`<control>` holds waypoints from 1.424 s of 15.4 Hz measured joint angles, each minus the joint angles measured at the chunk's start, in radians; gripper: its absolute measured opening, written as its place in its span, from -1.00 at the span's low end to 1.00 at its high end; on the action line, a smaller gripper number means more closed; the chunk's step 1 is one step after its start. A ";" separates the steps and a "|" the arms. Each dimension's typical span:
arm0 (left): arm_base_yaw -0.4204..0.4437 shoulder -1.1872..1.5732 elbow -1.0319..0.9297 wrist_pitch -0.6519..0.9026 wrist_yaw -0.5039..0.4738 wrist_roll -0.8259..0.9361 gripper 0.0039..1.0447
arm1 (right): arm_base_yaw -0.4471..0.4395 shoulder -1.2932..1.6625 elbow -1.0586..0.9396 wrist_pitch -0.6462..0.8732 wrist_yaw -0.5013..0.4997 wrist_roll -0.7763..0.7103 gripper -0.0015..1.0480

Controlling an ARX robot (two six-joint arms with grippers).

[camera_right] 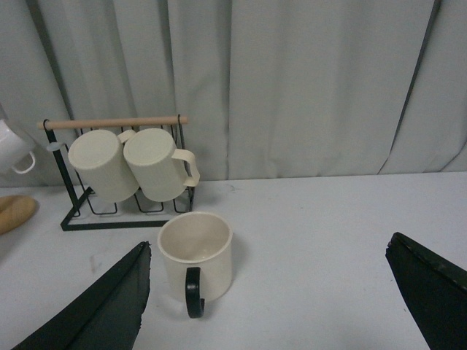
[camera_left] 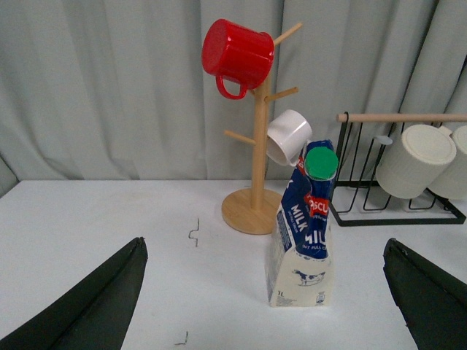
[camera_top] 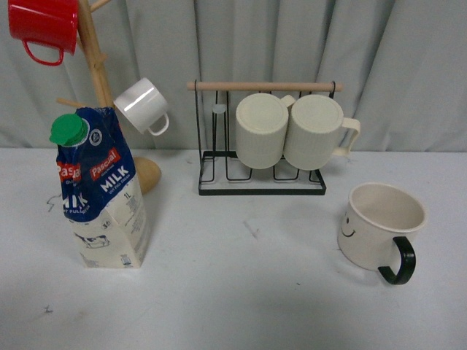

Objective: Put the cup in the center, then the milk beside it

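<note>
The cup (camera_top: 379, 226), cream with a black handle and a smiley face, stands upright on the right of the table. The milk (camera_top: 102, 197) stands upright on the left, green cap on top. The center (camera_top: 241, 284) is bare pale grey tabletop between them, with small black marks (camera_top: 252, 230) on it. Neither gripper shows in the front view. My left gripper (camera_left: 264, 243) is open and empty, held back from the milk (camera_left: 303, 240). My right gripper (camera_right: 270, 242) is open and empty, held back from the cup (camera_right: 195, 251), whose handle faces it.
A wooden mug tree (camera_top: 98, 73) at the back left holds a red mug (camera_top: 44, 25) and a small white mug (camera_top: 142, 106). A black wire rack (camera_top: 263, 146) at the back middle holds two ribbed cream mugs (camera_top: 292, 131). A grey curtain hangs behind.
</note>
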 joint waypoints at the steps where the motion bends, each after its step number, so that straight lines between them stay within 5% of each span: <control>1: 0.000 0.000 0.000 0.000 0.000 0.000 0.88 | 0.000 0.000 0.000 0.000 0.000 0.000 0.87; 3: 0.000 0.000 0.000 0.000 0.000 0.000 0.88 | -0.039 0.106 0.003 0.275 -0.122 -0.015 0.87; 6: 0.000 0.000 0.000 0.000 0.000 0.000 0.88 | -0.149 0.777 0.208 0.800 -0.104 0.068 0.87; 8: 0.000 0.000 0.000 0.000 0.000 0.000 0.88 | -0.154 0.908 0.297 0.853 -0.080 0.118 0.87; 10: 0.000 0.000 0.000 0.000 0.000 0.000 0.88 | -0.150 1.083 0.420 0.837 -0.048 0.185 0.87; 15: 0.000 0.000 0.000 0.000 0.000 0.000 0.88 | -0.037 1.735 0.893 0.352 0.089 0.342 0.87; 22: 0.000 0.000 0.000 0.000 0.000 0.000 0.88 | 0.071 1.922 0.938 0.200 0.010 0.275 0.87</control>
